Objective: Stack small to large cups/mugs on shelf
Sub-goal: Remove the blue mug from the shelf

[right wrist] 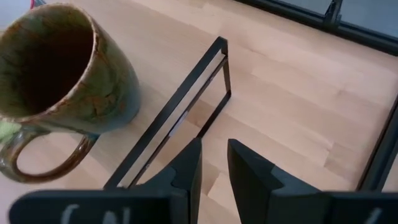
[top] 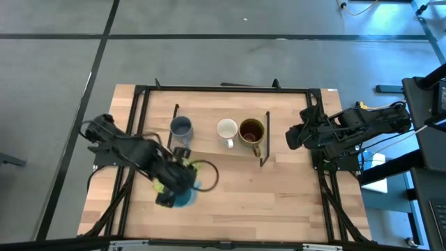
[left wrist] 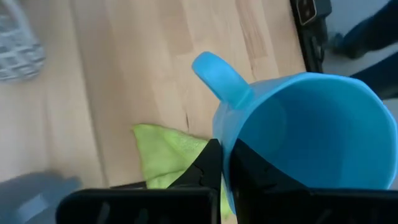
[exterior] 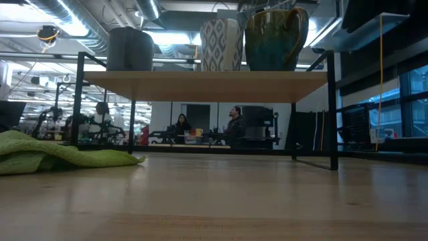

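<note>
My left gripper (top: 174,187) is over the table's near left part, shut on the light blue mug (left wrist: 305,137), which also shows in the high view (top: 187,199). A green cloth (left wrist: 165,155) lies below it. The shelf (top: 219,150) carries the grey-blue mug (top: 181,127), the white patterned mug (top: 226,129) and the brown mug (top: 251,130) in a row, standing on their bases. My right gripper (right wrist: 213,163) is empty, its fingers a narrow gap apart, by the shelf's right wire end (right wrist: 180,112), right of the brown mug (right wrist: 59,74). My left gripper holds the light blue mug by its rim wall (left wrist: 225,155), beside the handle (left wrist: 214,71). One finger (left wrist: 255,171) is inside the mug and the other finger (left wrist: 208,168) is outside. The mug is tilted, its mouth turned toward the wrist camera, over the green cloth.
The green cloth (exterior: 60,154) lies on the tabletop at the near left. A black frame (top: 139,94) runs round the table. People sit in the room (exterior: 231,124) beyond the table. Bare wood (top: 265,195) lies in front of the shelf.
</note>
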Controlling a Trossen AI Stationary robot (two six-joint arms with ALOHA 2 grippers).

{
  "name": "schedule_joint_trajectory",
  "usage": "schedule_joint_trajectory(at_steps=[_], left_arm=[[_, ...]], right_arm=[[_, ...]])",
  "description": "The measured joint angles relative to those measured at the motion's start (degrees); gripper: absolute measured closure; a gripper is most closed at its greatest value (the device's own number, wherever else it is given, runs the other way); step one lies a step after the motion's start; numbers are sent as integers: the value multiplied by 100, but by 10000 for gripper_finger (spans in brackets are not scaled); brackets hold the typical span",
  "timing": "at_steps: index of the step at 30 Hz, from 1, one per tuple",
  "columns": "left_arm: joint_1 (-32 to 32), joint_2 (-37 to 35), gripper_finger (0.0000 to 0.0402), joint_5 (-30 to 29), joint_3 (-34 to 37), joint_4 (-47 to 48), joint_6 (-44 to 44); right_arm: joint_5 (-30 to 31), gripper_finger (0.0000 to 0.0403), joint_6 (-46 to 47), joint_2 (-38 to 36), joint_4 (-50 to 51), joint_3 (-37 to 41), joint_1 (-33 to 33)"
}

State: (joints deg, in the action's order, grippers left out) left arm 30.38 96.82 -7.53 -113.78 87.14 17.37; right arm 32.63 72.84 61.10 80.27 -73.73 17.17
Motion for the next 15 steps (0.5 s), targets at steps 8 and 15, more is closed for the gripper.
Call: schedule_joint_trajectory(at_steps=[8, 15], left_arm=[[280, 763, 394, -120, 2, -79, 36], [635, 1038, 394, -204, 2, -85, 168]], right_arm=[[-402, 324, -297, 0, -141, 0, 18], [-399, 324, -301, 0, -236, 0, 228]])
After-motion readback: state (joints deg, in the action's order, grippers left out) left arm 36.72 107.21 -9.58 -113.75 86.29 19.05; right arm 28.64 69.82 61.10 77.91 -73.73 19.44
